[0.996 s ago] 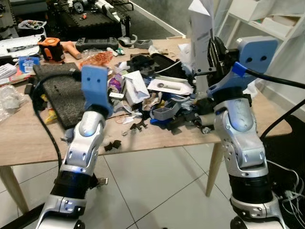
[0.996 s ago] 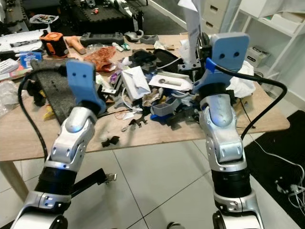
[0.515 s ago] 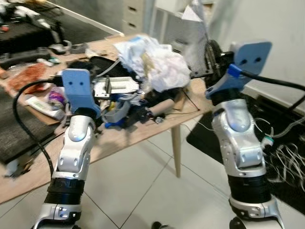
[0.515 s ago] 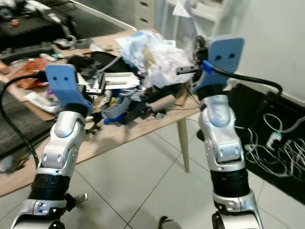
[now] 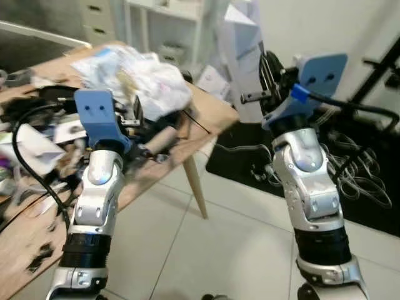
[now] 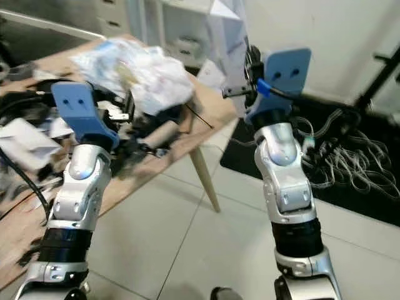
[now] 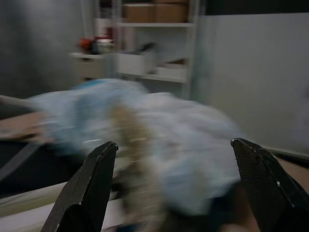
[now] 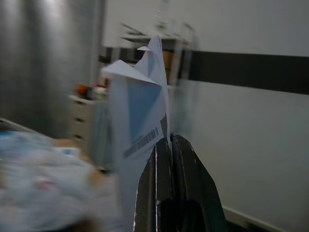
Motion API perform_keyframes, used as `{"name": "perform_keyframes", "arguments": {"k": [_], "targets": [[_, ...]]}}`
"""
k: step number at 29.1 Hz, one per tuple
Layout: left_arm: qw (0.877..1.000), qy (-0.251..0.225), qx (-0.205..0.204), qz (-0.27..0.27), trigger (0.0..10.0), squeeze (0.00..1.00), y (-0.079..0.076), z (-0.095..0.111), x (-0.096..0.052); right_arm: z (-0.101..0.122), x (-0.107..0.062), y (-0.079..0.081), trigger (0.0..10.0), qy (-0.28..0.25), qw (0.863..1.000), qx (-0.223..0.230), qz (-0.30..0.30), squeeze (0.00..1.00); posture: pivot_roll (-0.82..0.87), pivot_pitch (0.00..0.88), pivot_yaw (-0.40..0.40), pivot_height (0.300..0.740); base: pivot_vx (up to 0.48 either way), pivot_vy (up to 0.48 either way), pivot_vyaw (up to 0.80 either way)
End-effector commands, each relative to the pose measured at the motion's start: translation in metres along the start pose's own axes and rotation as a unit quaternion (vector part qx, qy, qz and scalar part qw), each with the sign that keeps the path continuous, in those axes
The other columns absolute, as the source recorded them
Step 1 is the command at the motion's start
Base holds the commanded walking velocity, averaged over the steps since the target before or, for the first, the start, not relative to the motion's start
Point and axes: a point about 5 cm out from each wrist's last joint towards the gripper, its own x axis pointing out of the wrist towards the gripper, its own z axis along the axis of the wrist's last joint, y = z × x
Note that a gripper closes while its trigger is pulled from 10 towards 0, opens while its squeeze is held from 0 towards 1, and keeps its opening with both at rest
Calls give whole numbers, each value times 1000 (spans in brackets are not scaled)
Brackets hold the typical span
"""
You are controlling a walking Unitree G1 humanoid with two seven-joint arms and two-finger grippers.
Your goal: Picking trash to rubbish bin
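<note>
A white tiled floor [image 5: 237,231] is seen under both arms. A wooden table [image 5: 209,115] is set on the robot's left, its near leg slanting down to the tiles, and its top is covered with clutter. A black mat [image 6: 350,194] strewn with loose cables [image 6: 356,169] is laid on the floor to the right, against a white wall. White shelving [image 5: 169,25] is placed behind the table.

On the table's far corner, a large crumpled plastic bag [image 5: 140,78] in white and pale blue is piled. Beside it a cardboard tube [image 6: 159,133] is laid among dark scraps, and a flat white sheet [image 6: 25,134] is seen at the left edge.

The right gripper [image 8: 169,145] is raised at chest height, off the table's corner and above the floor. Its fingers are pressed together on a folded white paper [image 8: 140,121], which is held upright; a printed barcode is carried on it.

The left gripper [image 7: 174,159] is held over the table, near the plastic bag, with its two fingers spread wide and nothing between them.

All views are blurred.
</note>
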Motion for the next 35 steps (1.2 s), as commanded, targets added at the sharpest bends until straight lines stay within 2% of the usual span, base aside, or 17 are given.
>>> {"name": "perform_keyframes", "arguments": {"k": [1,18,35], "targets": [[1000,-2,-1,-2,10000,0,-2,0,-2,5,1,-1,10000,-12,1000,-4,-1,0,-13,143,-10,740,0,0,-800],[1000,-1,-6,-13,10000,0,-9,-3,-5,8,2,0,10000,-16,1000,-6,4,0,-24,125,-16,740,0,0,-800],[1000,1,-6,-12,10000,0,-6,-4,-6,8,2,2,10000,-15,1000,-5,7,0,-24,126,-21,740,0,0,-800]]}}
